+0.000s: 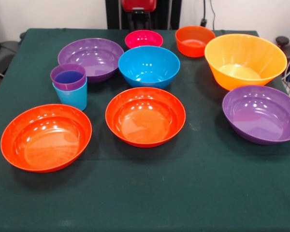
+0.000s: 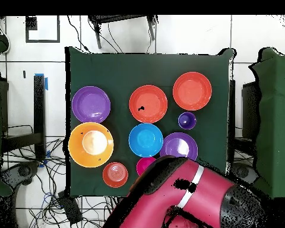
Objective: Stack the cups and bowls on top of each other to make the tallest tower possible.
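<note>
The purple cup (image 1: 68, 76) sits nested in the light blue cup (image 1: 72, 95) at the left; from overhead only the purple cup (image 2: 187, 120) shows. Around them stand a wide purple bowl (image 1: 91, 58), a blue bowl (image 1: 149, 65), a small pink bowl (image 1: 143, 38), a small orange bowl (image 1: 194, 41), a large yellow-orange bowl (image 1: 245, 60), a second purple bowl (image 1: 261, 113) and two orange-red bowls (image 1: 145, 116) (image 1: 46, 137). All bowls stand singly and upright. The gripper (image 1: 140, 21) hangs drawn back at the far edge, behind the pink bowl, away from everything.
The red arm (image 2: 180, 190) lies folded over the table's robot side in the overhead view, covering part of the pink bowl (image 2: 143, 161). The green cloth (image 1: 150, 193) covers the table. Cables and chairs lie around the table.
</note>
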Available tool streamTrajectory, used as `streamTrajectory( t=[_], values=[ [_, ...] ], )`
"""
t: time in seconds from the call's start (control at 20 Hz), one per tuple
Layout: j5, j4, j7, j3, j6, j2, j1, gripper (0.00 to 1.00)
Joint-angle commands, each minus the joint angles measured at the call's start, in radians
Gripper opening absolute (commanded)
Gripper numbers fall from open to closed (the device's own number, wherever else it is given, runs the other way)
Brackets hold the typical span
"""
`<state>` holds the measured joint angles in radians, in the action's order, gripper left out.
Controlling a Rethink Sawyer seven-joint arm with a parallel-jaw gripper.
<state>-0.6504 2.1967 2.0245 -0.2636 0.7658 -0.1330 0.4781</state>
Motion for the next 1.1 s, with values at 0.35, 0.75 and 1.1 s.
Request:
streamTrajectory(
  t=[0.35, 0.75, 1.1],
  values=[
    [0.05, -0.14, 0.13, 0.092, 0.037, 0.047, -0.001, 1.0],
    [0.044, -0.162, 0.124, 0.086, 0.041, 0.062, 0.009, 1.0],
    [0.05, -0.167, 0.113, 0.067, 0.095, 0.108, 0.005, 1.0]
  ],
)
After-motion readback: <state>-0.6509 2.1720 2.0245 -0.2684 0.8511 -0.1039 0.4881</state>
